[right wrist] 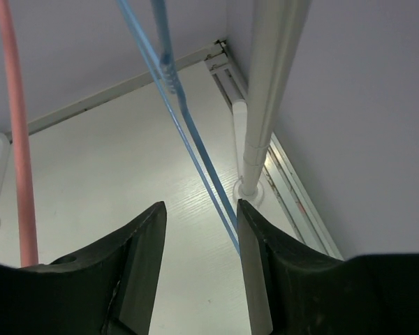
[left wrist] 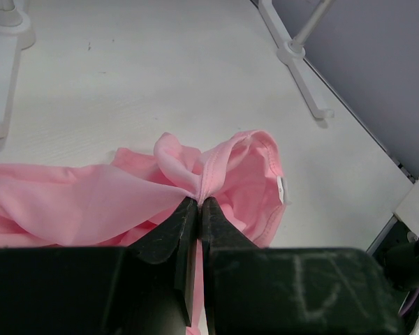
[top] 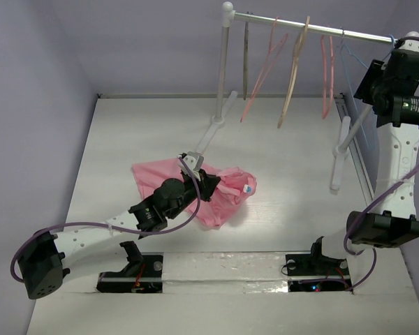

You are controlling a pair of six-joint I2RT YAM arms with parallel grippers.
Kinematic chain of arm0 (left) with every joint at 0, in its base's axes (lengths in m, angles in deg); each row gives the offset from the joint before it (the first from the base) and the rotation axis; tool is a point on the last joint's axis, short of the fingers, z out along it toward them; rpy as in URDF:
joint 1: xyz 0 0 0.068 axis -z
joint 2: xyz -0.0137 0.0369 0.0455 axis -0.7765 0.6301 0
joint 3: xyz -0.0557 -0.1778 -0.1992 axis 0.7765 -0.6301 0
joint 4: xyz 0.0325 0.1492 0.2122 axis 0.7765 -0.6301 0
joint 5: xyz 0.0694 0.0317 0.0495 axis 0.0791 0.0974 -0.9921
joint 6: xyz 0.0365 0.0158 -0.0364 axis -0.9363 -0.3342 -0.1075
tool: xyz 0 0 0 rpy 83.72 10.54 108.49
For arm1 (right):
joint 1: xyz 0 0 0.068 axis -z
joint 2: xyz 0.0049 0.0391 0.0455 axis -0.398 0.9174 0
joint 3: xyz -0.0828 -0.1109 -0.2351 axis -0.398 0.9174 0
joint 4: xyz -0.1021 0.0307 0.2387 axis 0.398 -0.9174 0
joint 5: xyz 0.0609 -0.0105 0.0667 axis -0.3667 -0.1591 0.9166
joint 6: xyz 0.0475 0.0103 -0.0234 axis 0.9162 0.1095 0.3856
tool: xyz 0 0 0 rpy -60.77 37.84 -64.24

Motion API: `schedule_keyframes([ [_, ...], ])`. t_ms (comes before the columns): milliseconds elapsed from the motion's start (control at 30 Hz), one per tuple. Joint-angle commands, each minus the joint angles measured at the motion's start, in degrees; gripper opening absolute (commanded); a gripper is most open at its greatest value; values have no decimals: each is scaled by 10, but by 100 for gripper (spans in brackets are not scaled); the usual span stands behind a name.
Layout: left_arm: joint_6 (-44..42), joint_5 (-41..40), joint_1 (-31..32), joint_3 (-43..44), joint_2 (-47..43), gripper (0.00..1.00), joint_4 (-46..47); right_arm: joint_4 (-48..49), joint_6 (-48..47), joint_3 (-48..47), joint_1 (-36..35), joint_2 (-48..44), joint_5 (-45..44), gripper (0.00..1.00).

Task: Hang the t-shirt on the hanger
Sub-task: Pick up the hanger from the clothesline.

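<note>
The light-pink t-shirt [top: 223, 204] lies crumpled on the table in front of the left arm, its white-and-blue tag [top: 249, 188] at the right. My left gripper [top: 208, 183] is shut on a bunched fold of the t-shirt [left wrist: 91, 202] near the neck opening; the tag [left wrist: 281, 188] shows to the right. The light-blue wire hanger [top: 346, 59] hangs at the right end of the rail. My right gripper [right wrist: 199, 206] is open, raised by the rail, with the hanger's wires [right wrist: 188, 132] passing between its fingers, close to the right one.
The white rack rail [top: 300, 26] carries two pink hangers [top: 265, 66] [top: 327, 70], a tan wooden hanger [top: 293, 70] and a dark one [top: 245, 63]. The rack's posts [top: 223, 70] [right wrist: 265, 105] and feet [top: 339, 160] stand on the table. Purple walls enclose the table.
</note>
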Motion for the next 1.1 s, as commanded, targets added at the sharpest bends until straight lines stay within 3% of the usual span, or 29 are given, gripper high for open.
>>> schedule_keyframes([
  [0, -7, 5, 2, -2, -2, 0, 28, 19, -5, -7, 4, -2, 32, 48],
  [133, -6, 6, 2, 0, 5, 0, 27, 32, -7, 11, 4, -7, 26, 41],
  [500, -6, 4, 2, -1, 1, 0, 26, 49, -13, 35, 4, -8, 17, 38],
  [600, -6, 5, 2, -1, 0, 0, 26, 50, -9, 33, 4, -11, 16, 18],
  [867, -3, 12, 2, -1, 1, 0, 31, 42, -7, 8, 4, -13, 21, 0],
  [1067, -3, 10, 2, -1, 0, 0, 30, 56, -6, 0, 4, -32, 45, 0],
])
